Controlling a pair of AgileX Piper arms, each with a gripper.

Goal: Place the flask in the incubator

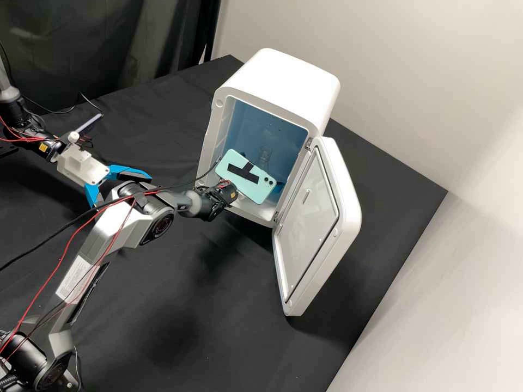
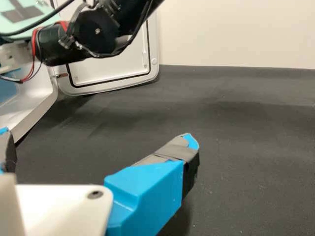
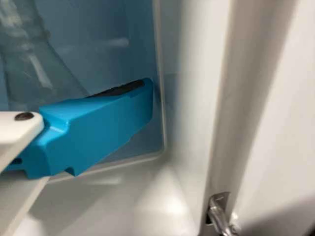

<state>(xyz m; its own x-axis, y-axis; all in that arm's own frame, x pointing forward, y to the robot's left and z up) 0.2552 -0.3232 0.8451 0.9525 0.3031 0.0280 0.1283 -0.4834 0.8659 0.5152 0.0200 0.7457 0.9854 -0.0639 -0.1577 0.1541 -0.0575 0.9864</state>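
High view, left to right: left gripper (image 2: 98, 147) low over the black bench (image 1: 180, 283), fingers spread wide, holding nothing, well short of the flask (image 3: 29, 64). Farther right, inside the white incubator (image 1: 283, 81), door (image 1: 318, 218) swung open: flask of clear glass, conical, narrow-necked, before the blue back wall. Just beyond and beside the right gripper (image 3: 83, 113); contact not determinable. Whether that gripper grips or is released: released.
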